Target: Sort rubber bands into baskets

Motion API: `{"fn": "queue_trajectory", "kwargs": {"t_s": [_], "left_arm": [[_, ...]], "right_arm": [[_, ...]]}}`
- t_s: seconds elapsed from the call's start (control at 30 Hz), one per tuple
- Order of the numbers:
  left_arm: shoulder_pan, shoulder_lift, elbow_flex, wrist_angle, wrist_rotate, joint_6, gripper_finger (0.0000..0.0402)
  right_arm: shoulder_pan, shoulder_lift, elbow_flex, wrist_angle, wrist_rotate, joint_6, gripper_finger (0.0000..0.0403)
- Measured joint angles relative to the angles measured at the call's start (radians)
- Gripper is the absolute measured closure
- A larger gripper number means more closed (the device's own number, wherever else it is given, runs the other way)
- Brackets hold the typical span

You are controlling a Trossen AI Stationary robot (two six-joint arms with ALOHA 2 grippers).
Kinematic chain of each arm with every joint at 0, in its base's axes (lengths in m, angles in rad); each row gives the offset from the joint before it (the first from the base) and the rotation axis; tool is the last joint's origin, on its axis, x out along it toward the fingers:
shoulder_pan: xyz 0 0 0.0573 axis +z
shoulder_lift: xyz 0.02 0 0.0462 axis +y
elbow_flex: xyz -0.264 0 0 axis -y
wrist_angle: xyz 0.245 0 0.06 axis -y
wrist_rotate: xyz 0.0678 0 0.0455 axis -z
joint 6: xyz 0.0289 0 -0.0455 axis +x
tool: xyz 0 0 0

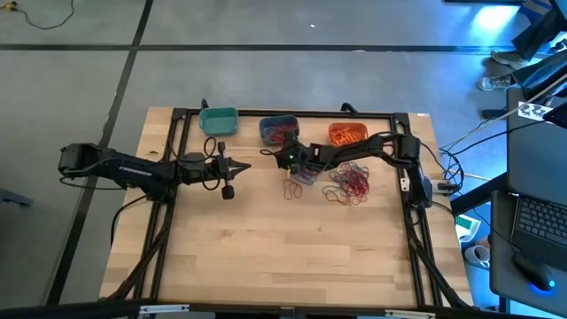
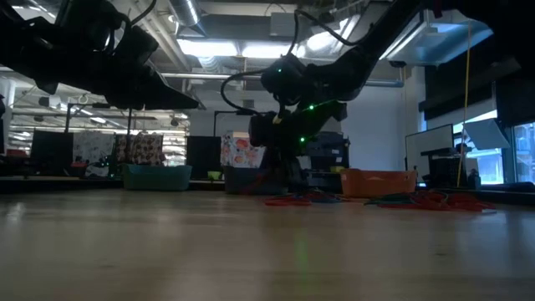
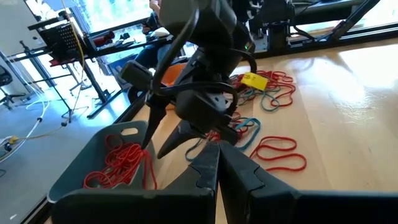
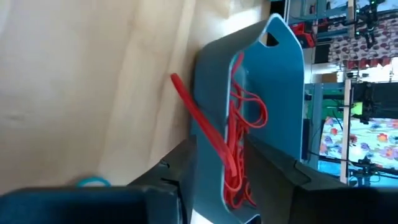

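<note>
Looking straight down, we see three baskets in a row along the far edge of the table [image 1: 266,266]: the teal basket [image 1: 219,120] on the left, the slate blue basket [image 1: 277,130] in the middle and the orange basket [image 1: 347,134] on the right. Loose rubber bands [image 1: 347,182] lie scattered on the wood just near of the blue and orange baskets.

The overhead picture cannot clearly show us the right gripper's fingers, and the level view across the table only gives us dark arm shapes against the room. The wrist cameras tell more. Past the right gripper [image 4: 214,162] we look straight into the slate blue basket [image 4: 273,93], which already holds a tangle of red bands. A red band [image 4: 202,121] lies stretched across that basket's rim, one end out over the wood, the other running down between the two fingers, which stand partly apart on either side of the rim. We think the band is caught between them, though the contact itself is hidden.

The left gripper [image 3: 217,180] hangs over the left half of the table, near the teal basket, its fingers pressed together with nothing between them. Its camera faces the right arm and shows a blue band [image 3: 249,129] and red bands [image 3: 280,154] lying on the wood beside the blue basket.
</note>
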Motion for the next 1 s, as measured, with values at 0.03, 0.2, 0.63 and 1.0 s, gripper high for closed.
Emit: {"fn": "queue_trajectory", "kwargs": {"t_s": [0.03, 0.2, 0.63, 1.0], "left_arm": [[0.000, 0.000, 0.000, 0.001, 0.000, 0.000, 0.0396], [0.000, 0.000, 0.000, 0.000, 0.000, 0.001, 0.0396], [0.000, 0.000, 0.000, 0.000, 0.000, 0.004, 0.0396], [0.000, 0.000, 0.000, -0.004, 0.000, 0.013, 0.0396]], "right_arm": [[-0.006, 0.000, 0.000, 0.001, 0.000, 0.000, 0.0279], [-0.028, 0.000, 0.000, 0.012, -0.023, 0.019, 0.0295], [-0.038, 0.005, 0.000, 0.007, -0.053, 0.066, 0.0397], [-0.024, -0.098, 0.000, 0.018, -0.036, 0.098, 0.0398]]}}
